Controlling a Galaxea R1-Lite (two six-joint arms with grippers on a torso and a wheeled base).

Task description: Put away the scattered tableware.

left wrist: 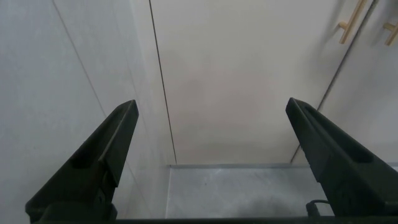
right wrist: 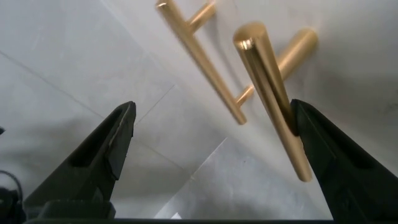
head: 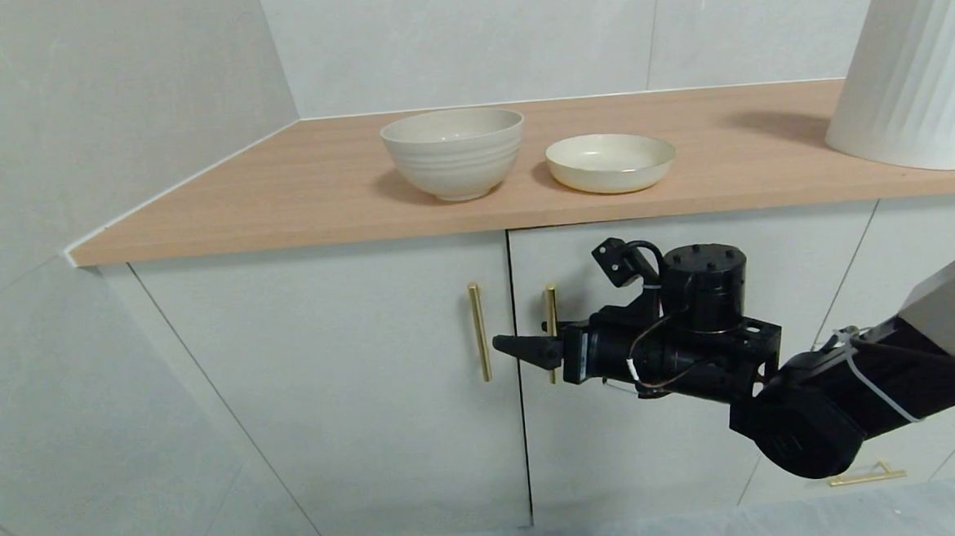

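the bowl (head: 453,151), pale and ribbed on its outside, stands upright on the wooden worktop (head: 278,205), near the front edge and about halfway along the stretch in view. the shallow plate (head: 610,161), cream in colour, lies just beside it toward the worktop's right end, with a narrow gap between the two and no contact. a ribbed white vessel (head: 916,65) stands well apart from both at the right end, nearer the front edge. below the front edge are two pale cabinet doors (head: 329,390), each with an upright brass bar next to the seam where they meet: the left door handle (head: 479,332) and the right door handle (head: 551,321). the right gripper (head: 523,349) is held level in front of these doors, below the worktop and under the plate, with its dark fingers pointing at the seam. in the right wrist view the right gripper (right wrist: 211,109) is spread wide; the right door handle (right wrist: 273,99) lies between the fingers, close against one of them, and whether it touches that finger cannot be told, while the left door handle (right wrist: 199,62) sits farther off. the left gripper (left wrist: 211,106) is also spread wide, facing the pale cabinet front and the grey floor (left wrist: 236,193), with both brass handles (left wrist: 349,22) off to one corner. a flat brass drawer handle (head: 867,475) lies low by the right arm.
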